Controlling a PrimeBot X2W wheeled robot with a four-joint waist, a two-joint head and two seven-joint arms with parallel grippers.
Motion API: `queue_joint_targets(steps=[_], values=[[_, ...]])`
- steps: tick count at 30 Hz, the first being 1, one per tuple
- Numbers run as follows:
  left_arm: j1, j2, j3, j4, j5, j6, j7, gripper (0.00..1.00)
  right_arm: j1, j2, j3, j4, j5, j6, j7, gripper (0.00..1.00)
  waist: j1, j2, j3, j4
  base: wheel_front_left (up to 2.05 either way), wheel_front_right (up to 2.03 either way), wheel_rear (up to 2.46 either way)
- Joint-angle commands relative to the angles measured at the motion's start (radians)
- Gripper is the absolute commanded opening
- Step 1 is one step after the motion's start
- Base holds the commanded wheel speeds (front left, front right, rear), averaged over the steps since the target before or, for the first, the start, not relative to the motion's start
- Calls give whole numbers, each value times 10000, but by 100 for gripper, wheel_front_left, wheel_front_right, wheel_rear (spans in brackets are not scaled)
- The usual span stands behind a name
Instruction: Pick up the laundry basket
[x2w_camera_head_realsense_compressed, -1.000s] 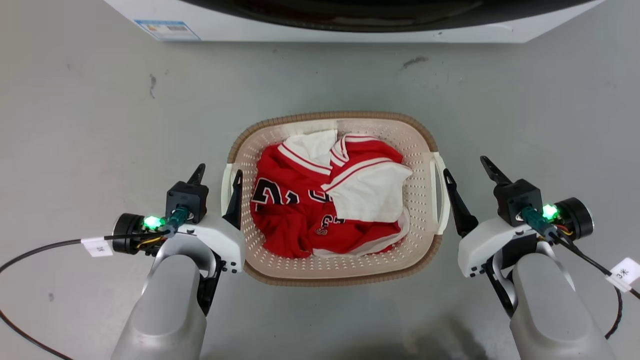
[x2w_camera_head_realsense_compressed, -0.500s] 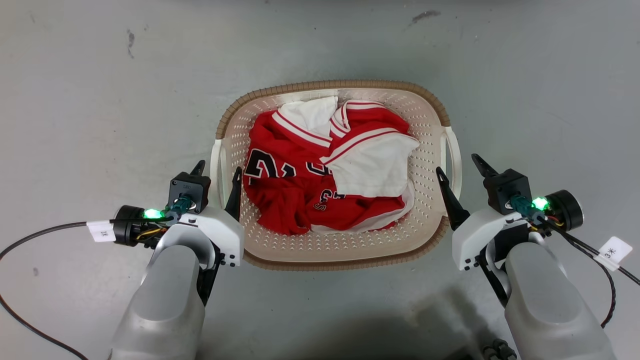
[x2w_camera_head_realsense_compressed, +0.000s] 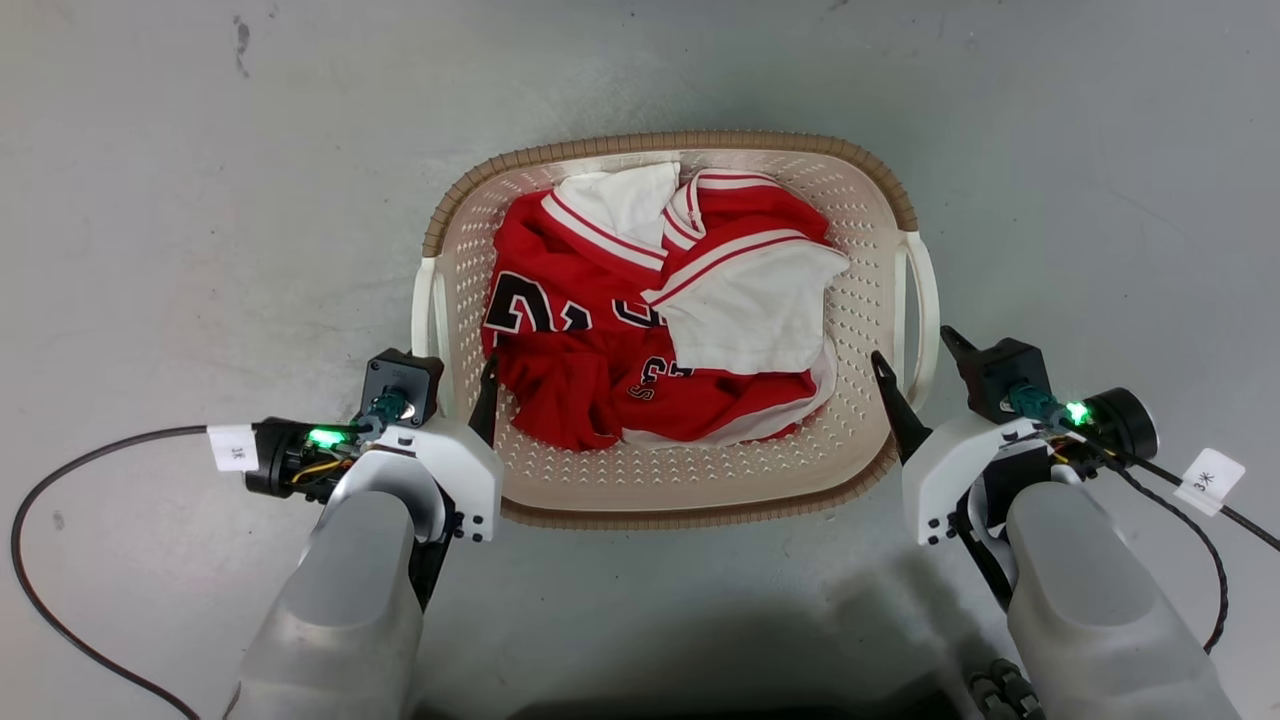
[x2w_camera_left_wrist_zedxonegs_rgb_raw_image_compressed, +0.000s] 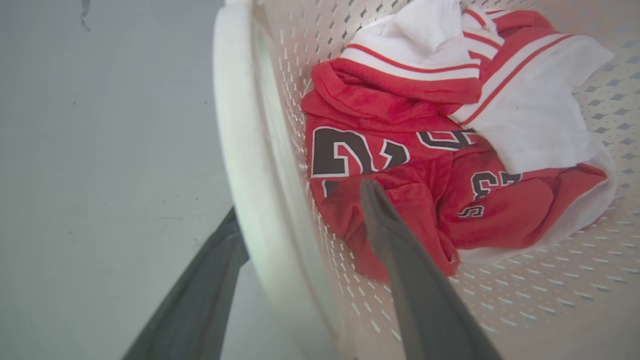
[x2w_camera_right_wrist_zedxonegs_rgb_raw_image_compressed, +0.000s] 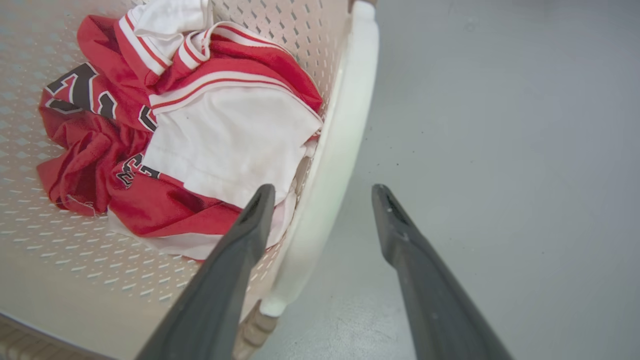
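- Seen from the head camera, the left gripper (x2w_camera_head_realsense_compressed: 450, 385) stands open at the laundry basket's (x2w_camera_head_realsense_compressed: 680, 140) left side, a green light (x2w_camera_head_realsense_compressed: 322, 437) glowing on its wrist and a black cable (x2w_camera_head_realsense_compressed: 60, 470) with a white tag (x2w_camera_head_realsense_compressed: 232, 447) trailing over the grey floor (x2w_camera_head_realsense_compressed: 200, 200).
- Up close in the left wrist view, the left gripper (x2w_camera_left_wrist_zedxonegs_rgb_raw_image_compressed: 300, 197) straddles the white left handle (x2w_camera_left_wrist_zedxonegs_rgb_raw_image_compressed: 240, 150). One dark finger sits outside the loop, the other inside the basket (x2w_camera_left_wrist_zedxonegs_rgb_raw_image_compressed: 550, 280) above a red jersey (x2w_camera_left_wrist_zedxonegs_rgb_raw_image_compressed: 380, 150). Whether either finger touches the handle cannot be told.
- Centre frame, the cream perforated basket with its brown woven-look rim sits on the floor between the two arms. It holds the crumpled red jersey (x2w_camera_head_realsense_compressed: 580, 400) with black numerals and a white garment (x2w_camera_head_realsense_compressed: 750, 320) lying on top of it.
- At the basket's right side, the right gripper (x2w_camera_head_realsense_compressed: 912, 345) is also open, its fingers on either side of the near end of the right handle (x2w_camera_head_realsense_compressed: 925, 300).
- Through the right wrist camera, the right handle (x2w_camera_right_wrist_zedxonegs_rgb_raw_image_compressed: 345, 125) runs up between the spread fingers of the right gripper (x2w_camera_right_wrist_zedxonegs_rgb_raw_image_compressed: 324, 187), with the inner finger over the clothes and the outer one over bare floor.
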Motion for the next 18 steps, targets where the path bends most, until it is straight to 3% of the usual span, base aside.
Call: queue_joint_targets(steps=[1,2,3,4,5,18], values=[[-232,-25,3,233,-117,-29,-28,100,-205,-2,50,156,43,-7,-21,100,0,0,38,-1,0,0,0],[-292,-36,1,299,-139,-65,-28,100,-248,-2,60,135,92,-7,-19,42,0,0,47,-3,0,0,0],[-340,-42,-16,337,-142,-73,-28,40,-270,-2,54,118,112,-7,-19,0,0,0,49,-1,0,0,0],[-340,-42,-16,337,-142,-73,-28,40,-270,-2,54,118,112,-7,-19,0,0,0,49,-1,0,0,0],[-367,-50,-35,391,-162,-89,-28,0,-249,-2,94,200,137,-7,-19,0,0,0,39,5,0,0,0],[-144,-163,-299,953,-208,-86,-28,0,112,-31,184,543,236,-8,-24,0,0,0,-955,75,0,0,0]])
